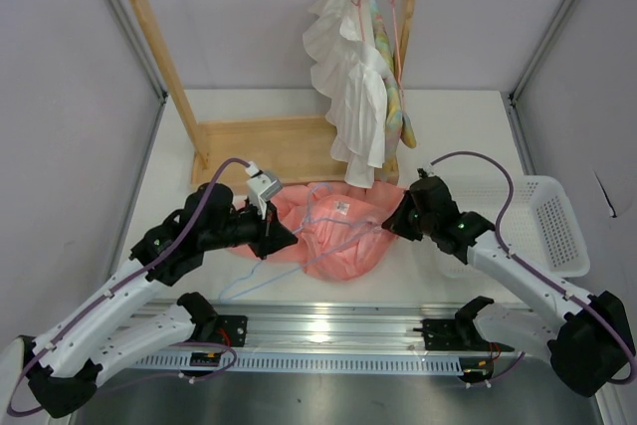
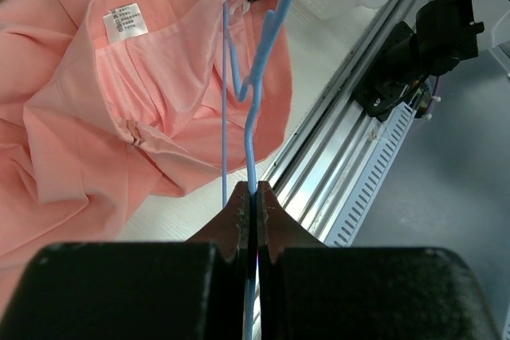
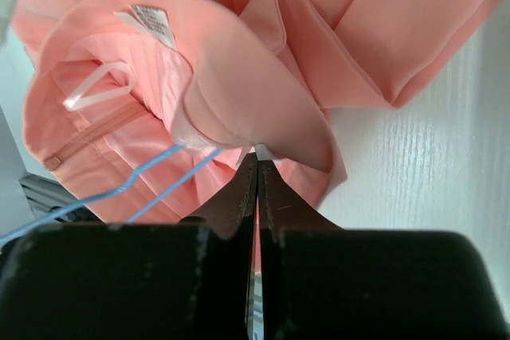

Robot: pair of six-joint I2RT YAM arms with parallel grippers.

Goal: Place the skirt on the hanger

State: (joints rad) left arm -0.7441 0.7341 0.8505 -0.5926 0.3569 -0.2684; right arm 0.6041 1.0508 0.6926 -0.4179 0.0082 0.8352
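Counting one skirt crumpled on the desk, one hanger, two hands. Our left hand pinches tight on the hanger's wire. Our right hand is clamped on the skirt's waistband. Hanger's far end hidden inside the skirt; hook unclear.

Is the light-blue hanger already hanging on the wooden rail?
No, the left gripper holds the hanger down at the skirt.
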